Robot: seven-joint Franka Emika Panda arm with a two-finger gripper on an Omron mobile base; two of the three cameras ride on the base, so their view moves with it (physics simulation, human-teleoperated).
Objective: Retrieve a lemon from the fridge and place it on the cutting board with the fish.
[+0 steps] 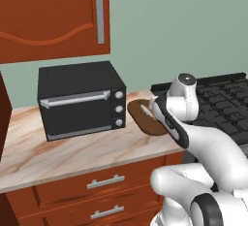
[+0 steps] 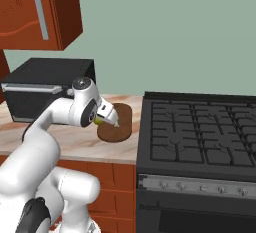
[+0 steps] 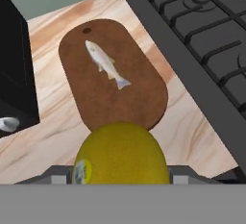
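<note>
Lemon (image 3: 120,153) in pincer (image 3: 120,172) above cutting board (image 3: 139,100) with fish (image 3: 105,64)

Even, bright rendered light, no clear source. Marbled beige worktop (image 1: 72,147) shadowless along front edge; black boxy toaster oven (image 1: 80,99) casts none. No glare or blur, edges sharp. Bright yellow round lemon (image 3: 120,153) flatly lit, slightly coarse close up.

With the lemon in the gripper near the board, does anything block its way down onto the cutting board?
Nothing visible does. In the hand view the lemon sits between the fingers, just short of the near end of the cutting board. The fish lies toward the far end, leaving bare wood nearest the lemon. The toaster oven and stove flank the board without covering it.
</note>
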